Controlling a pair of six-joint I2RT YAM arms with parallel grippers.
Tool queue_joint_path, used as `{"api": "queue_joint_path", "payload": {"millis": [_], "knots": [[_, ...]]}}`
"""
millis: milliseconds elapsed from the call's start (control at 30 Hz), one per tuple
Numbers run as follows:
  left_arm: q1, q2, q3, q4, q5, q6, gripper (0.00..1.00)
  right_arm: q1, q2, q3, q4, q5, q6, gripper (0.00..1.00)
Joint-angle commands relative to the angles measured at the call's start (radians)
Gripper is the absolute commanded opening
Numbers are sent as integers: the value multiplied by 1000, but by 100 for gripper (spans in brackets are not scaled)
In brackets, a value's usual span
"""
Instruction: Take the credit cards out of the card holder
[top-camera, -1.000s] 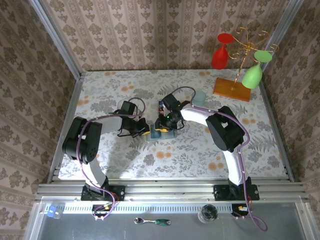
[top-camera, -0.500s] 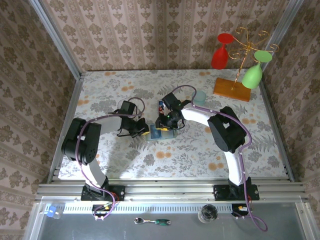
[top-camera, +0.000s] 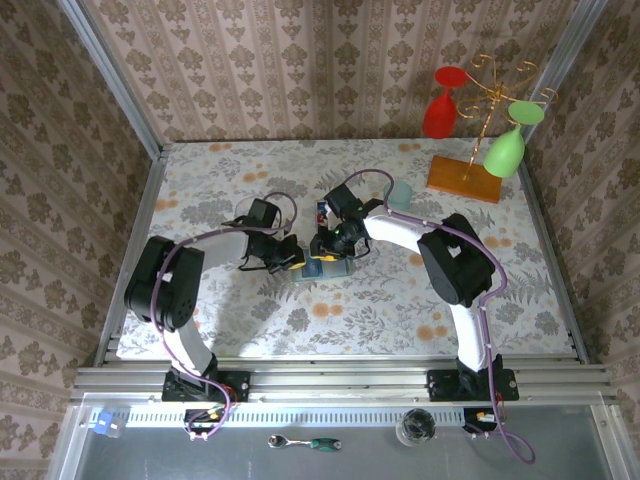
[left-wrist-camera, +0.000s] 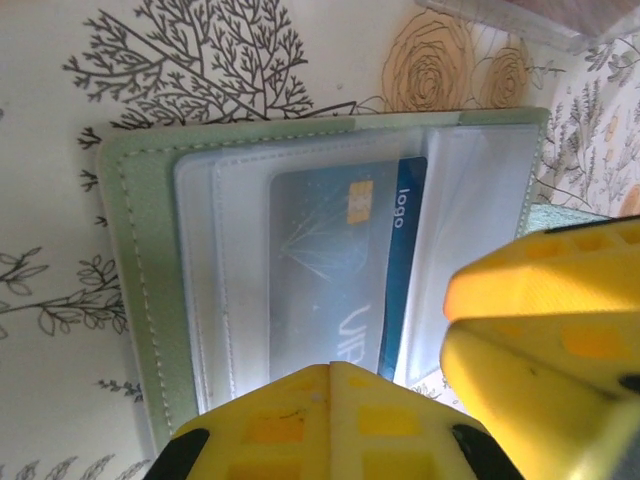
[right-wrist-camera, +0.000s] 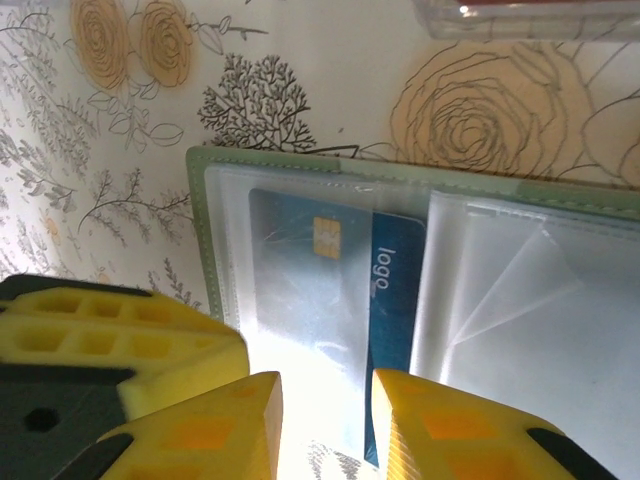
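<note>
Open sage-green card holder (left-wrist-camera: 125, 300) lies flat beneath both grippers. Right gripper (right-wrist-camera: 325, 400) — jaws narrowly parted, straddling the near edge of the blue credit card (right-wrist-camera: 395, 290). Left gripper (left-wrist-camera: 425, 375) — jaws almost together at the clear sleeve (left-wrist-camera: 470, 200); whether it grips anything cannot be told.

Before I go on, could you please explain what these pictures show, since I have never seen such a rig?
Two robot arms are bolted at a table's near edge. One picture looks down from above; there the left gripper and right gripper meet over a green card holder. The other two come from wrist cameras, so yellow fingers frame them. A blue card sits in a clear sleeve. A teal cup and a glass rack stand behind. Whether anything is gripped, I cannot tell.
</note>
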Motion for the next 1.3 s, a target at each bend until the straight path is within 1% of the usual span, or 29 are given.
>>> {"api": "queue_joint_path", "payload": {"millis": [0,367,733,1133,1267], "knots": [[-3,31,25,-54,-18,34,0,4,4,-7,-2,-64,-8,30],[1,14,17,-59,-32,38,0,4,55,-6,1,-112,-14,29],[5,14,6,-62,-35,41,0,5,54,23,-81,19,-58,28],[10,-20,9,-66,-32,35,0,6,53,42,-95,33,-69,27],[10,-35,14,-74,-37,34,2,9,45,35,-87,25,-65,27]]}}
